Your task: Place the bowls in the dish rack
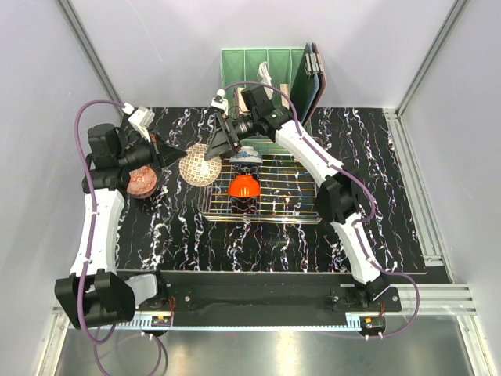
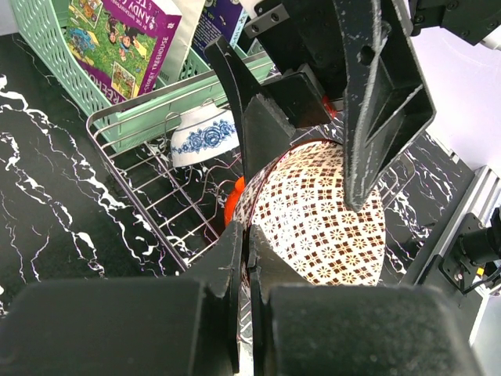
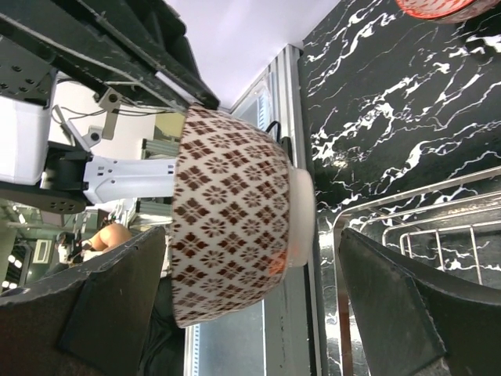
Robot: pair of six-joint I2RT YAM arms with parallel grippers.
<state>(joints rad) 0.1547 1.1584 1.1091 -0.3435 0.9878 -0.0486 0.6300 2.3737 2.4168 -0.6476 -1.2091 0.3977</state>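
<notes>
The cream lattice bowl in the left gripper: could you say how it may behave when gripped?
The lattice bowl looks like rigid glazed ceramic, so it is probably stiff and breakable if dropped. Its glossy curved wall may slip in a side grasp; the left gripper pinches its rim instead. Laid sideways, it could roll.

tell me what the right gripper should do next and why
Probably close the right gripper on the cream lattice bowl. Its open fingers flank the bowl with gaps on both sides, while the left gripper pinches the rim in mid-air beside the dish rack, so a handover looks set up.
</notes>
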